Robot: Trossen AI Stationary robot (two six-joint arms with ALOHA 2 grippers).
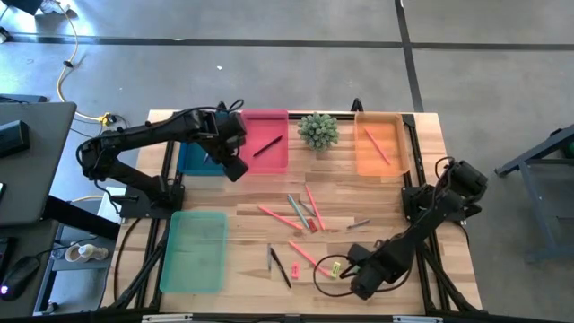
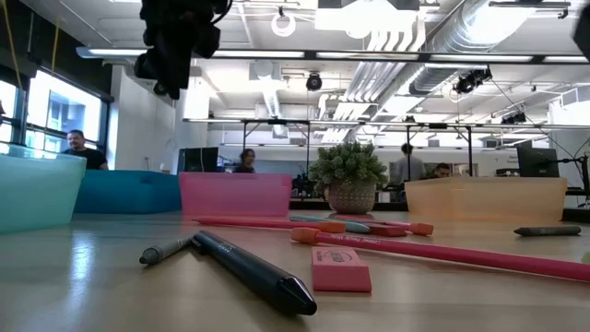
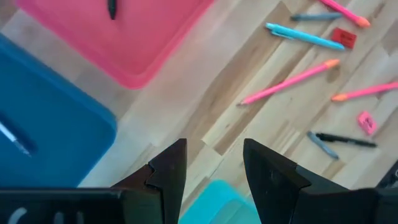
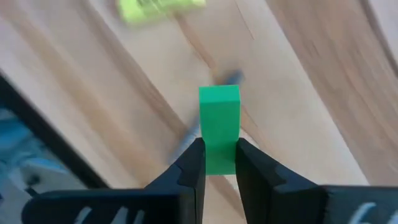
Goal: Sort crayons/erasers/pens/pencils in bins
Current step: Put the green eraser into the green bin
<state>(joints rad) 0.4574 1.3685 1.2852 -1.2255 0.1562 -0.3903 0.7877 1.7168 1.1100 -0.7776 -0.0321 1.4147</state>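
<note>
My right gripper (image 4: 219, 163) is near the table's front right (image 1: 352, 262), shut on a green eraser (image 4: 219, 121). A yellow eraser (image 1: 336, 267) lies on the wood beside it and also shows in the right wrist view (image 4: 155, 9). My left gripper (image 3: 214, 155) is open and empty. It hovers high over the gap between the teal-blue bin (image 1: 191, 159) and the pink bin (image 1: 266, 144), and it also shows in the high view (image 1: 233, 167). A red eraser (image 2: 339, 269) lies flat on the table. The orange bin (image 1: 381, 145) stands at the far right and the pale-green bin (image 1: 195, 249) at the near left. My right gripper pinches the green eraser's near end (image 4: 219, 155) between its two fingers, one on each long side. The rest of the block sticks out past the fingertips, along the line of the fingers. I cannot tell whether it is clear of the table.
Several pink pencils (image 1: 280, 216), a light-blue pen (image 3: 305, 36) and black and grey pens (image 1: 281, 266) lie scattered mid-table. A small potted plant (image 1: 317, 131) stands between the pink and orange bins. The pink bin holds a black pen (image 1: 267, 145), and the orange bin holds an orange stick (image 1: 377, 146).
</note>
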